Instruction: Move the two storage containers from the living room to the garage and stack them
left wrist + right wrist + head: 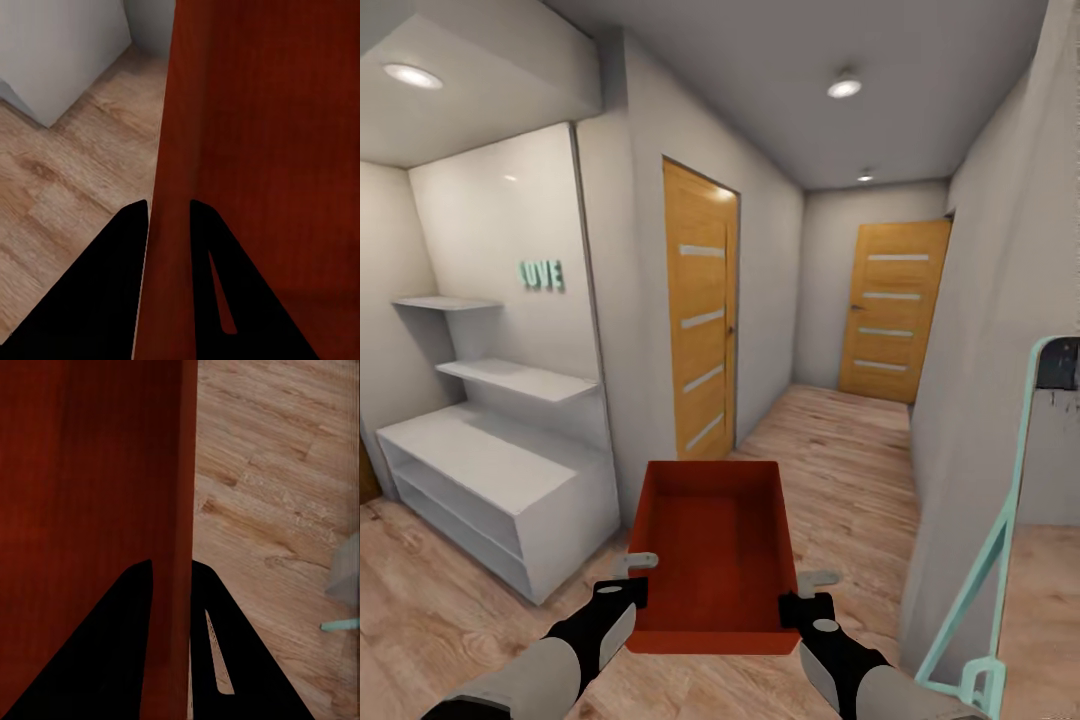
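Left gripper [632, 592] pinches the left side wall of the storage container [712, 545]; left wrist view shows one dark finger [112, 289] outside the wall, the other inside, wall clamped between. Right gripper [803, 604] does the same on the right side wall, fingers [120, 645] straddling the thin edge. Both grip at the near end of the bin.

Container is orange-red, open-topped, nothing in it, held off the ground, roughly level, long axis pointing away from the robot, centred between both arms.

Below it: light wood plank floor [840, 470] of a hallway. White shelf unit [500, 480] to the left in a recess, teal "LOVE" letters [542, 275] on the wall above it. Wooden door with frosted strips [702, 320] on the left wall, just past the bin; a second alike door [893, 310] at the hallway's far end. Teal-framed object [1000, 540] leans against the right wall, near the right arm.
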Motion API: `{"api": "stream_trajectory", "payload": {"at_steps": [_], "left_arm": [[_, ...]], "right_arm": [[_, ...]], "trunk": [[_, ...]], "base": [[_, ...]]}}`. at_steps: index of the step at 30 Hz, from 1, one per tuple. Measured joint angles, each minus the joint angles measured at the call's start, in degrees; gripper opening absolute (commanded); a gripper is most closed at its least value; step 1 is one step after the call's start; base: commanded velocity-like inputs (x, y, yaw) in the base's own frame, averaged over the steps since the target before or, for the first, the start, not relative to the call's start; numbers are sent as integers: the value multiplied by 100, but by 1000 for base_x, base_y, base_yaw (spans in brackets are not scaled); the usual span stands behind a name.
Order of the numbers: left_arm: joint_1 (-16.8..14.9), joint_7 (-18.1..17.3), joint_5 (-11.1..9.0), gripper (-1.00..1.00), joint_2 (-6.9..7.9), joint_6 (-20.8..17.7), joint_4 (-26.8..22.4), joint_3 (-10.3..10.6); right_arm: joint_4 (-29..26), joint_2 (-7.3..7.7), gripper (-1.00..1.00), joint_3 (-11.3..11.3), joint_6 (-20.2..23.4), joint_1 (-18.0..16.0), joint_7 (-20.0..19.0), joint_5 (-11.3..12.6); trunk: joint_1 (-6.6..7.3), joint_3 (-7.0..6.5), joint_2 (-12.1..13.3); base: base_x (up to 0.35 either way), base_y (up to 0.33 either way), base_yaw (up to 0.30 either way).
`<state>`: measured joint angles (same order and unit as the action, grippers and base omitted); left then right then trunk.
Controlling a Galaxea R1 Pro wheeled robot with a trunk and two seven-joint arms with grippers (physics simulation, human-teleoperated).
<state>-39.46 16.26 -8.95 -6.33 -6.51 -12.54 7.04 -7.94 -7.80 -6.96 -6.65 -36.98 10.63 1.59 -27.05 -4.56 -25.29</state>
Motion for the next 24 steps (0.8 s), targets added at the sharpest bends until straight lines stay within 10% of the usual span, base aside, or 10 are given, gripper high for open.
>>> {"api": "stream_trajectory", "payload": {"at_steps": [24], "left_arm": [[0,0,-3,-100,2,2,1,0]], "right_arm": [[0,-1,-100,1,0,0,-3,-2]], "trunk": [[0,0,0]], "base": [[323,150,-268]]}}
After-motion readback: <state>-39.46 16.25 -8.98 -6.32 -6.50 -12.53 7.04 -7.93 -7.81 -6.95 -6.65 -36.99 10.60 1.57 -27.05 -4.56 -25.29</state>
